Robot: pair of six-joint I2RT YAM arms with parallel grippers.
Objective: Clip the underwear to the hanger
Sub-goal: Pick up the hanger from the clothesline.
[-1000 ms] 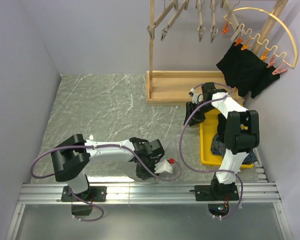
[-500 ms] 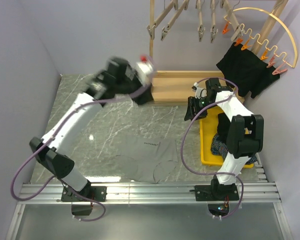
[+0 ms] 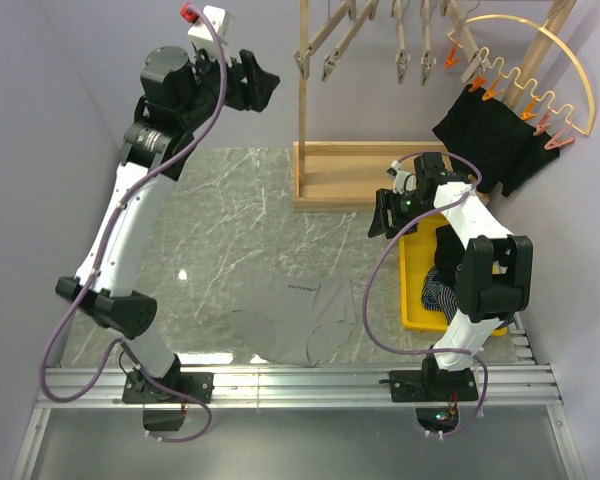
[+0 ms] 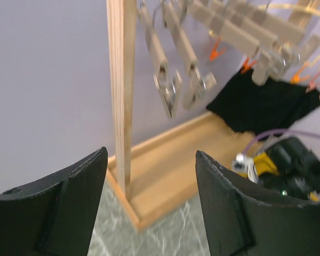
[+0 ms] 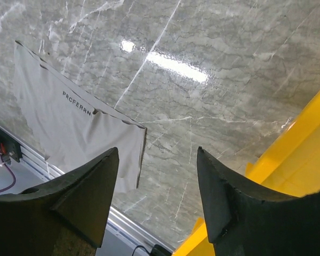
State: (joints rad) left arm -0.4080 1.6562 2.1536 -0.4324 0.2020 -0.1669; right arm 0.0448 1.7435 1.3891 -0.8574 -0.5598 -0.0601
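both grippers were released and empty. left gripper [image 3: 265, 85] sat high up, just left of the upright post of the wooden rack [image 3: 365, 172], jaws spread wide. its wrist view looked past the post at the clip hangers [image 4: 168, 88] dangling from the rack's top bar. right gripper [image 3: 382, 225] hovered low, just in front of the right end of the rack's base, fingers apart with nothing between them and bare table [image 3: 210, 220] below.

grey underwear [image 3: 292, 320] lay flat on the table, well in front of the rack and slightly left of its base, touching neither gripper. right wrist view showed it spread out with a small printed label facing up.

curved hanger [image 3: 566, 52] with orange clips hung at the rack's right end, with a black garment [image 3: 490, 140] clipped under it. yellow tray [image 3: 415, 285] sat to the right-front of the rack base and held more clothes, details unclear.
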